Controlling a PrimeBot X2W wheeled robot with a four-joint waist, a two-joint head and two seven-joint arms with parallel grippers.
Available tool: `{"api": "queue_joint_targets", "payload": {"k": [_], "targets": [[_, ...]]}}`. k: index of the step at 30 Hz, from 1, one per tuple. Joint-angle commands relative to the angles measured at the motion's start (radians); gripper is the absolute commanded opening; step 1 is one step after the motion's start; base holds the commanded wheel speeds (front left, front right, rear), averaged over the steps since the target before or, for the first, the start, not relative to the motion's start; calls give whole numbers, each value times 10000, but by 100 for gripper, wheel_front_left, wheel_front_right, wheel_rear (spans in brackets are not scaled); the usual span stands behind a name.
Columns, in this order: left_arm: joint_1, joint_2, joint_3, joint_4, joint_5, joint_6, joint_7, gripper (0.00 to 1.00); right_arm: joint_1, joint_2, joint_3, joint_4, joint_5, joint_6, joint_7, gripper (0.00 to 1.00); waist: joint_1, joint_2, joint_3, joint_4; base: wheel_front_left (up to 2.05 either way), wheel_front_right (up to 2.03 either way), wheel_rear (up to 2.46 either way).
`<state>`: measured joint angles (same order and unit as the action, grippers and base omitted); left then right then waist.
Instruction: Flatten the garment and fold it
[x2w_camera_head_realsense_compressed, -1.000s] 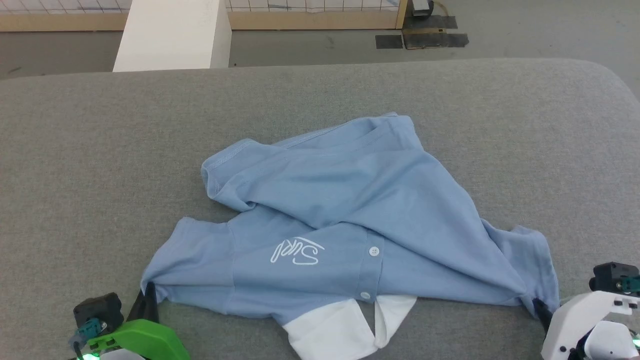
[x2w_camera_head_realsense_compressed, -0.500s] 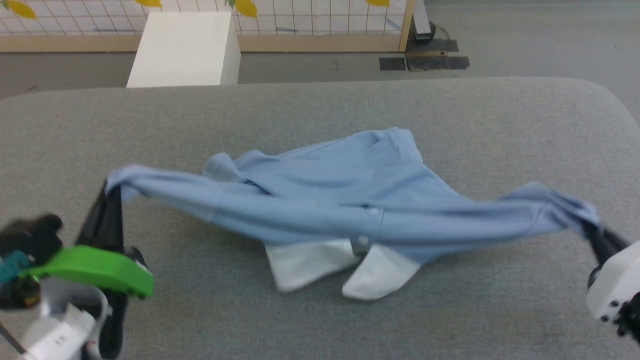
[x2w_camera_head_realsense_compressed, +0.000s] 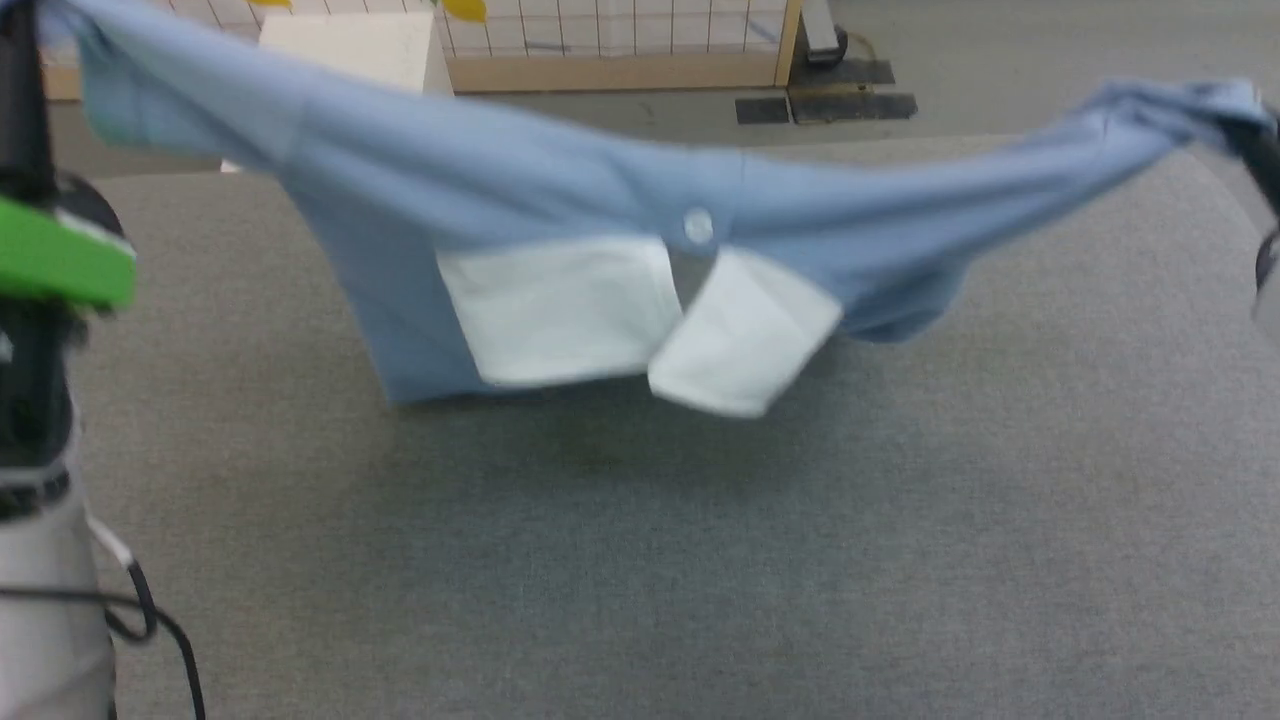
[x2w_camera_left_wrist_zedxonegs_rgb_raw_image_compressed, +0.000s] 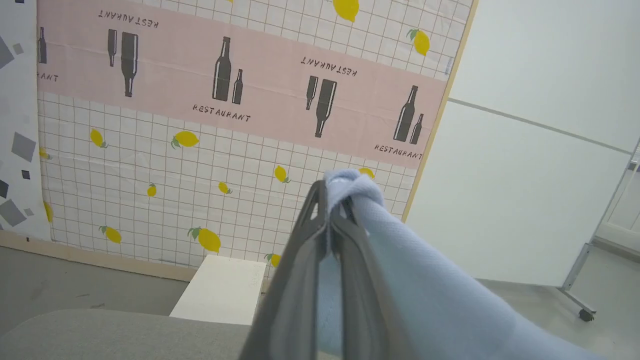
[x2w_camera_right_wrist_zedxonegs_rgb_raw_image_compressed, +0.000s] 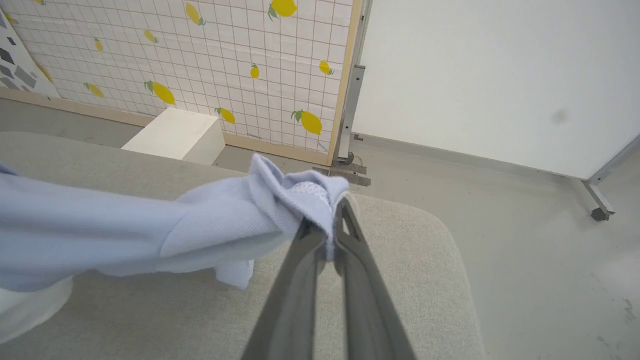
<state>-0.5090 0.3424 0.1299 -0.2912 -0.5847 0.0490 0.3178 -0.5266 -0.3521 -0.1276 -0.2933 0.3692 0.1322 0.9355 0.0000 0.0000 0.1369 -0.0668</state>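
- The left pincer (x2w_camera_left_wrist_zedxonegs_rgb_raw_image_compressed: 327, 200) is clamped tight on a bunched end of the garment (x2w_camera_head_realsense_compressed: 560, 190). It holds this end high at the left edge of the head view, above the arm's green cover (x2w_camera_head_realsense_compressed: 60, 260).
- From that grip the light blue cloth runs across as a sagging band above the grey desk (x2w_camera_head_realsense_compressed: 700, 580). Its body hangs down left of centre, and blur hides whether the lowest edge brushes the desk.
- Near the middle, just below a white button (x2w_camera_head_realsense_compressed: 697, 226), two white collar flaps (x2w_camera_head_realsense_compressed: 560, 310) dangle on the robot's side.
- Further right the cloth narrows into a twisted strand that climbs to the right pincer (x2w_camera_right_wrist_zedxonegs_rgb_raw_image_compressed: 327, 225). That pincer is closed on a wad of knit above the desk's far right corner.
- Step in hand, by my reading, is flattening: the garment is strung between its two ends to shake it open, and no fold has been started.
- The next move calls for both arms to keep an even pull and come down together, so that the hanging body meets the desk first and spreads out.
- The bunched grips and the loose collar could land twisted or tucked under.
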Motion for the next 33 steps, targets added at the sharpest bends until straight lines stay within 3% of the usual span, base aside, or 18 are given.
{"api": "queue_joint_targets", "payload": {"k": [1,9,15,21,26,33], "targets": [[-581,85,52,190,-57,116,65,0,-561,-138,182,326,-44,-15,16,0,0,0,609,-83,0,0,0],[-3719,34,-7,1659,141,727,-197,0,-3997,-529,1048,2480,-646,-15,-916,0,0,0,2563,-37,0,0,0],[-6067,15,54,2881,669,1129,-1372,0,-6660,-476,1471,3675,-1608,-15,-2798,0,0,0,3837,-3,0,0,0],[-7620,95,256,3683,935,1219,-2672,0,-8452,-227,1688,4657,-2509,-15,-4730,0,0,0,4424,62,0,0,0],[-7426,65,324,4219,770,973,-3043,0,-8547,-62,1862,5529,-2364,-15,-5470,0,0,0,4342,260,0,0,0],[-4593,66,155,4740,692,387,-2901,0,-6294,-32,2291,6290,-1157,-15,-5307,0,0,0,3290,620,0,0,0]]}}
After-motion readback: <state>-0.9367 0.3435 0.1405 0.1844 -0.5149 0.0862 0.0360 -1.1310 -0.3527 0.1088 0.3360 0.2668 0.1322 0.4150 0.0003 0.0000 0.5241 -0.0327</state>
